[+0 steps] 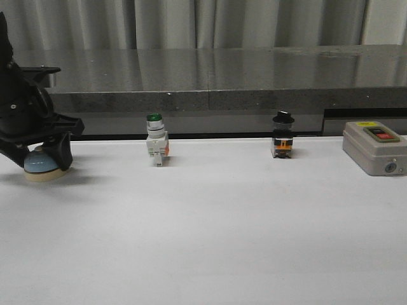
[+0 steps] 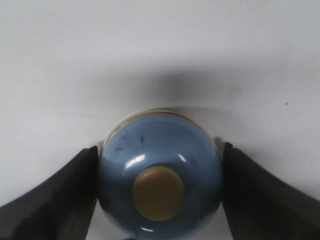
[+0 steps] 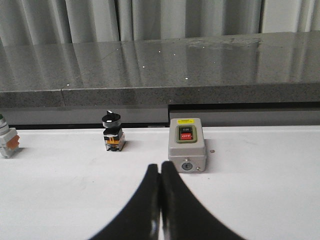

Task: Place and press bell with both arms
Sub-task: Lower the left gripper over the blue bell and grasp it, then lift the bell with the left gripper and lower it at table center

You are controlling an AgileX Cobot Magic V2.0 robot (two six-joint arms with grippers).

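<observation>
In the front view, the bell [image 1: 43, 164] sits on the white table [image 1: 210, 229] at the far left, its cream base resting on the surface. The left gripper [image 1: 46, 152] comes down over it, one black finger on each side of the blue dome. Further right along the back of the table stand a green-capped pushbutton switch [image 1: 156, 145], a black-knobbed selector switch [image 1: 283, 135] and, at the right edge, a grey box [image 1: 375, 148] with a dark panel and a small yellow label on top; no writing on it can be read from here. The right arm does not show in this view.

In the left wrist view, the blue dome [image 2: 160, 172] with its cream knob lies squarely between the two black fingers [image 2: 60, 195], each touching a flank of the dome, so the left fingers are gripping the bell. The cream base rim peeks out behind the dome.

In the right wrist view, the right gripper [image 3: 160, 172] has its fingers pressed together, closed on nothing, above bare table. Just beyond the tips stands the grey box [image 3: 186, 145]; its panel reads "ON" on the dark button and "OFF" on the red one. The yellow label above is too small to read. The selector switch [image 3: 113, 131] stands beside the box, well apart from the fingers.
</observation>
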